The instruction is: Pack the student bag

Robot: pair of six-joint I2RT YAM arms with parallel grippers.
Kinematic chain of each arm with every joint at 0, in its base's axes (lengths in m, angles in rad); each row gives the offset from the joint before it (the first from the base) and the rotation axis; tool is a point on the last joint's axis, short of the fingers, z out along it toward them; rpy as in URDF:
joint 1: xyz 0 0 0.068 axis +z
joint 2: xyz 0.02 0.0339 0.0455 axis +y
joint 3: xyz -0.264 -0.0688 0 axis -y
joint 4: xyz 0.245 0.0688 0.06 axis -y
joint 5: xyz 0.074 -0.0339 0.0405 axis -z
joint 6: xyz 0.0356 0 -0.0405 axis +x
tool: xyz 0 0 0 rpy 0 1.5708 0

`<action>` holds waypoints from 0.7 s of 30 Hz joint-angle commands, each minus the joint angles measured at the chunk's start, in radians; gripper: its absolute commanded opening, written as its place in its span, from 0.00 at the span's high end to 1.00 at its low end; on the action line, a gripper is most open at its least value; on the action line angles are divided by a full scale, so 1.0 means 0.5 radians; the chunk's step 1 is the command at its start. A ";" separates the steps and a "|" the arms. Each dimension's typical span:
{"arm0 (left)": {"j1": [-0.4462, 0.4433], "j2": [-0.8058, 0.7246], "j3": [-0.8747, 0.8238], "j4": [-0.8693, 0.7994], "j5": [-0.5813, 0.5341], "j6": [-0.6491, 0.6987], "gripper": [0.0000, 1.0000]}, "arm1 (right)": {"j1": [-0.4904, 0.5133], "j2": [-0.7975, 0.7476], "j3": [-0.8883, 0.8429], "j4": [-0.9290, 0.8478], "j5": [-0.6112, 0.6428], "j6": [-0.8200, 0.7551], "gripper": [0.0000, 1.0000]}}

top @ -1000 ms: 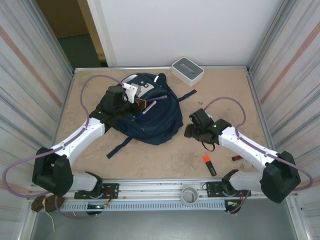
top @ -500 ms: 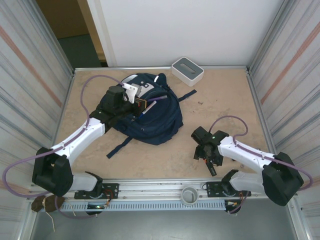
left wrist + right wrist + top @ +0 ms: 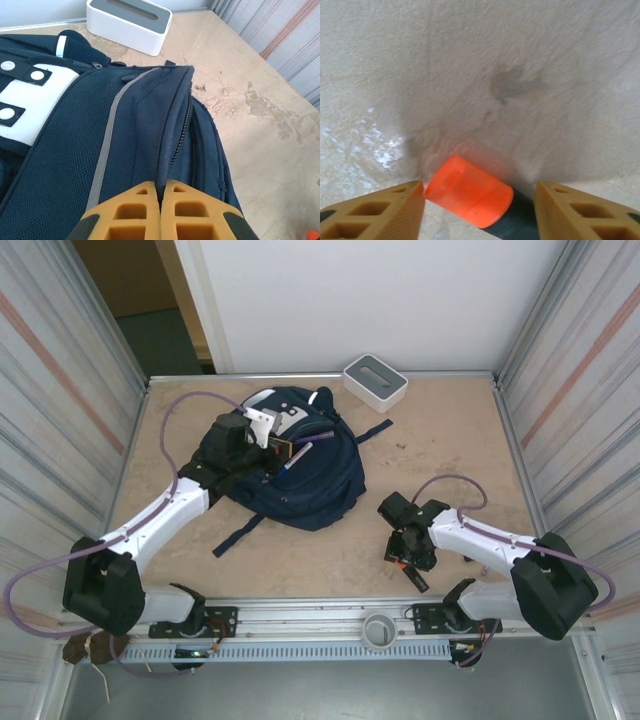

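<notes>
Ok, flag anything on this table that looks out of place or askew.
An orange-capped highlighter lies loose on the table, between the fingers of the open right gripper. Nothing looks spilled or damaged.

left gripper [image 3: 160, 186] closed; right gripper [image 3: 479, 189] parted, pointing down.
</notes>
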 commanded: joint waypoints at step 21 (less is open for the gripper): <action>-0.011 -0.157 -0.026 0.125 0.032 0.027 1.00 | -0.139 0.060 0.075 0.002 -0.021 -0.235 0.64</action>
